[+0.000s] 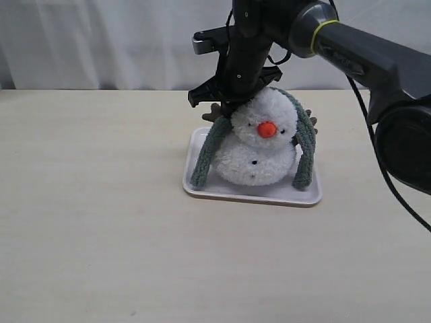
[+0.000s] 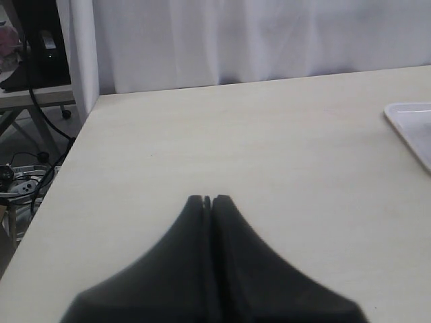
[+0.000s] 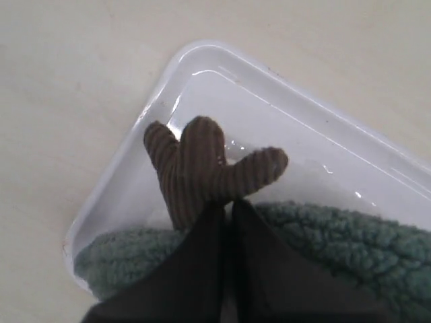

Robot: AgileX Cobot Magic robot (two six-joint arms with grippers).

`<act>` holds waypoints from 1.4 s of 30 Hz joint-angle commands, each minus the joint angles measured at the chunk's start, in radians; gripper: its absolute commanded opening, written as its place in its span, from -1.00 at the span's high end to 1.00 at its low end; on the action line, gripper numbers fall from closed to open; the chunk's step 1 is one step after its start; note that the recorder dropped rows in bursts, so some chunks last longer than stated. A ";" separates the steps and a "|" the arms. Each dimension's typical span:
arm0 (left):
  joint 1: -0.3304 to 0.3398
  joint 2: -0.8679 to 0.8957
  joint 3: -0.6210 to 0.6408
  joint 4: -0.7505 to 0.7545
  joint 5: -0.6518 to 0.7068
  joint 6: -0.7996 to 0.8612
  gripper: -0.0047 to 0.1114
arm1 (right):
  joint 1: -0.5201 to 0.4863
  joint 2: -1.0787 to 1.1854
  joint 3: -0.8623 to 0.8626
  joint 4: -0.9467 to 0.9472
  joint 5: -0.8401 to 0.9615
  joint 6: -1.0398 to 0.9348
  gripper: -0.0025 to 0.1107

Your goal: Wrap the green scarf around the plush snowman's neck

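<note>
A white tray (image 1: 202, 190) sits on the table (image 1: 101, 235) and holds the snowman (image 1: 259, 161), which stands upright and faces the exterior camera. The scarf (image 1: 306, 145) lies over the back of its head and hangs down both sides, above the neck (image 1: 246, 140) rather than around it. Both ends reach the tray floor. The right gripper (image 3: 227, 205) reaches across to the side of the head on that view's left. Its jaws are pressed together, with the tips on the scarf right where the brown arm (image 3: 195, 168) sticks out. No cloth shows between them. The left gripper (image 2: 207, 200) hovers above bare table well away from the tray, jaws closed and holding nothing.
</note>
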 commanded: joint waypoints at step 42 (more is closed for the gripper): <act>-0.003 -0.002 0.002 -0.007 -0.011 0.001 0.92 | -0.002 -0.167 0.044 -0.104 0.010 -0.072 0.86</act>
